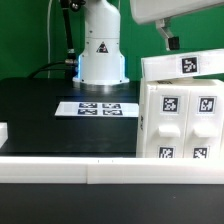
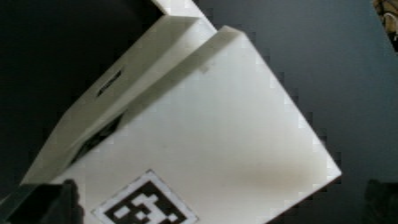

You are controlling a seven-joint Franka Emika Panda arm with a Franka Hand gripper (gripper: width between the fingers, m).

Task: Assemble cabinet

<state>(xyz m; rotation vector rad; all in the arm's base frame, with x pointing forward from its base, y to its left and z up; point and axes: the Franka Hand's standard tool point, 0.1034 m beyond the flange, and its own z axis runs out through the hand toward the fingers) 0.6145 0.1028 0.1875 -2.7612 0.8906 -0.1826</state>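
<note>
White plastic, the cabinet (image 1: 180, 125) stands on the black counter (image 1: 40, 110) at three o'clock in the exterior view, its panelled face with four tags toward the camera. A top panel (image 1: 186, 66) with one tag lies across its upper edge, slightly tilted. The wrist view shows what seems to be the same panel (image 2: 214, 130) close up, with a tag near its corner. The hand (image 1: 166, 38) hangs at one o'clock, just above that panel's end; it is spread, not gripping the panel. The marker board (image 1: 100, 108) lies at the centre, in front of the robot base (image 1: 100, 50) at twelve o'clock. A white rail (image 1: 100, 168) runs along six o'clock. As I judge it, uneven downward pressure could make the tilted panel slip or jam off-square, and a sideways push could shift the cabinet itself.
</note>
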